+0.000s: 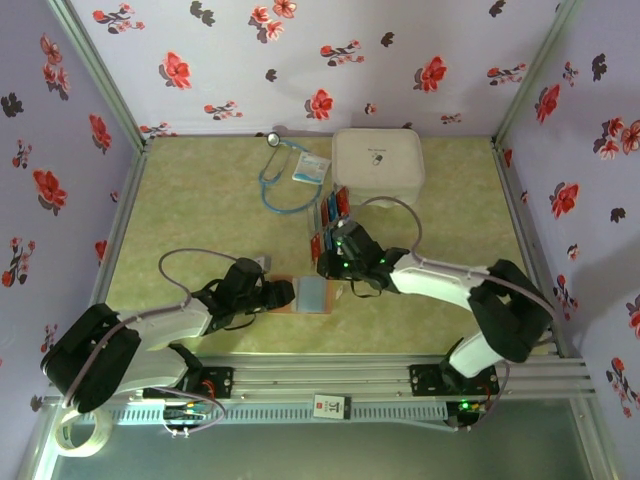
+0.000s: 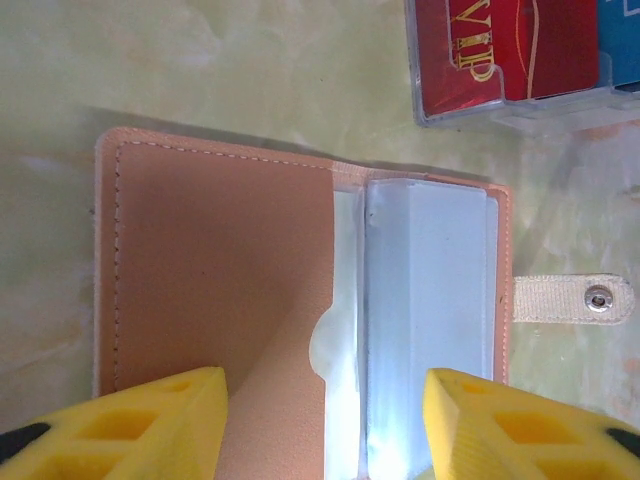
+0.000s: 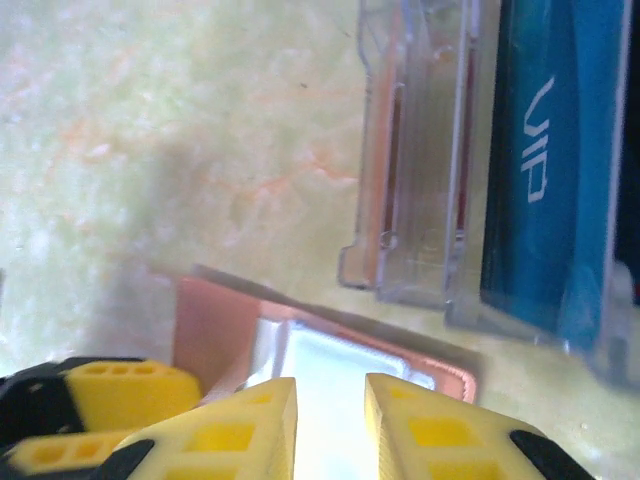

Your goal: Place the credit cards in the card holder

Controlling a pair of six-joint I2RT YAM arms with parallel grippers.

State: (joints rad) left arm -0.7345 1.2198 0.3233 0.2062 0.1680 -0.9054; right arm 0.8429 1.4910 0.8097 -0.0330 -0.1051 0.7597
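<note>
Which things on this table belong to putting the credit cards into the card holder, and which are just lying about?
For the job: credit cards, card holder, clear tray holding the cards.
Lying about: stethoscope, white case, white-and-blue packet.

We're looking straight down on the card holder (image 2: 220,270), lying open on the worktop (image 2: 200,70). Tan flap on the left, clear sleeves (image 2: 425,300) on the right, snap strap (image 2: 575,298) poking out the right edge. The left gripper (image 2: 325,410) hangs over its near edge, yellow jaws apart, one over each half. Top right there's a clear tray (image 2: 540,110) with a red VIP card (image 2: 500,45) and a blue card (image 2: 622,40) beside it.
</note>
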